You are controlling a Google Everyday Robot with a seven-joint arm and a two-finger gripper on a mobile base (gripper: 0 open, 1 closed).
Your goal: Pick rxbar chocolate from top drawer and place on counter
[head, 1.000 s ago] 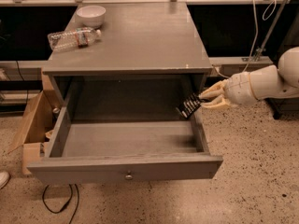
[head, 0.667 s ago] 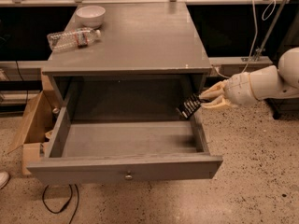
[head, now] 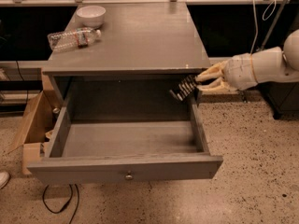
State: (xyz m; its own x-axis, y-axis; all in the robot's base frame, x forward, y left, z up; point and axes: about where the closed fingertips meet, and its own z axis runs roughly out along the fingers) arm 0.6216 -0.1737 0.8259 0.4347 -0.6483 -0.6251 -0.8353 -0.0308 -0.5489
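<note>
The claw (head: 201, 82) has raised the rxbar chocolate (head: 185, 87) nearer the counter (head: 140, 41).

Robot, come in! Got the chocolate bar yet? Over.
Gripper shut on rxbar chocolate, above top drawer's right side. Counter edge overhead. Bottle, bowl far left.

Soft overhead light whitens the gripper (head: 197, 83) (jaws at shadowed drawer's (head: 126, 168) right wall).

White bowl (head: 90, 15), clear bottle (head: 74, 38) lying near; cardboard box (head: 31, 125), cable (head: 46, 202) on floor.
</note>
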